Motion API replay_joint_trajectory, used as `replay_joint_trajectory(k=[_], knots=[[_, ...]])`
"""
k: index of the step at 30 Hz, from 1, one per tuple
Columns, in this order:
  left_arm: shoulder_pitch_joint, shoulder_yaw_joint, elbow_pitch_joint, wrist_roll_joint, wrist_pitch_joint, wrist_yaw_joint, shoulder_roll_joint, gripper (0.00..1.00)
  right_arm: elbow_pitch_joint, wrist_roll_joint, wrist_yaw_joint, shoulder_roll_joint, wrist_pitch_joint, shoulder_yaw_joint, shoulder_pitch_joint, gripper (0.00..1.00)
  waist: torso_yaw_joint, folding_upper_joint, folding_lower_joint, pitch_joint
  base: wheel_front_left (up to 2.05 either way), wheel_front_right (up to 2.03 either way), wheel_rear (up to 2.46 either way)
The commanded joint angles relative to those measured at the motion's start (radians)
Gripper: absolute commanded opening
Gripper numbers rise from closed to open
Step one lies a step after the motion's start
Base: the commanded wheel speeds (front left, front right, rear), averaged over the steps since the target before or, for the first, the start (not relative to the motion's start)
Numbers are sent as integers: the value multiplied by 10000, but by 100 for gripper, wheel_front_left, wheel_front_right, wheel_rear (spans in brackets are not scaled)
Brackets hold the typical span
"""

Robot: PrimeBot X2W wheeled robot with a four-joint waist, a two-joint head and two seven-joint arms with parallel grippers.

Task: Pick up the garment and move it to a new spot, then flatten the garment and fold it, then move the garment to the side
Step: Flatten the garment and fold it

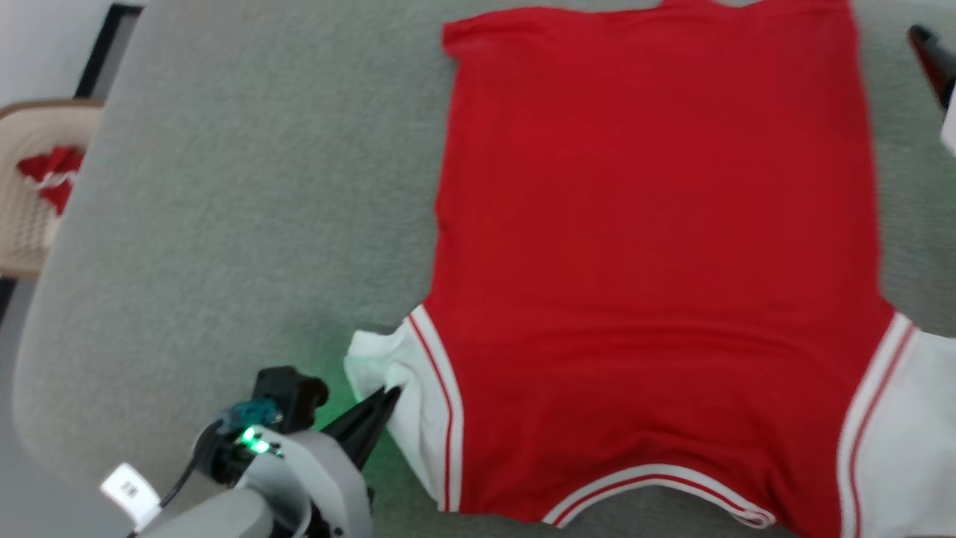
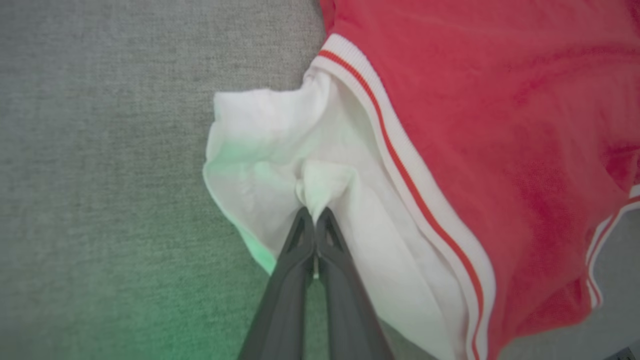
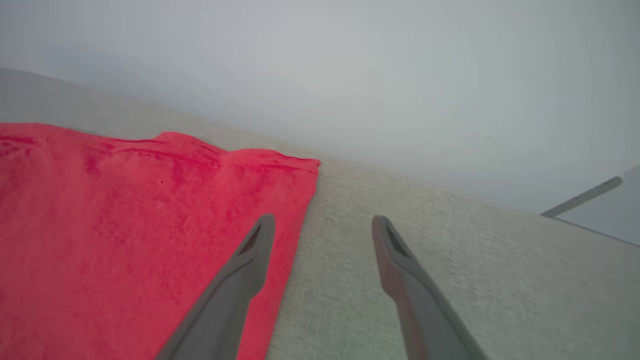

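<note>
The left fingers [image 2: 306, 235] are closed, pinching a bunched fold of the white sleeve [image 2: 280, 150] of the garment [image 1: 657, 224]. The right fingers [image 3: 395, 250] stand apart and hold nothing: one is over the garment's red side edge, the other over bare counter [image 1: 261, 187]. The garment lies spread on the grey counter, plain red side up, collar nearest the robot.

A plain indoor workroom was suggested, though its exact kind could not be told. A wide surface [image 1: 246, 187] with rounded corners was covered in grey cloth, and a red shirt [image 1: 657, 224] was spread flat on it. A bare pale wall [image 3: 350, 75] was seen behind it. Beside it, a beige plastic basket [image 1: 45, 108] holding red cloth [image 1: 51, 175] and a smooth grey floor [image 1: 30, 508] were seen.
</note>
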Motion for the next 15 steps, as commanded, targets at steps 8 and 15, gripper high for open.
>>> replay_joint_trajectory(k=[8, 15], knots=[[-682, -464, 823, 333, 118, -839, -1113, 0, 3089, -611, -15, -85, 135, -566, -1797, 100, 1978, 0, 0, 1151, 0, 0, 0], [-663, -717, 1416, 341, 35, -1233, -1584, 0, 4901, -1349, -15, -302, 485, -846, -2737, 100, 2538, 0, 0, 1362, 0, 0, 0]])
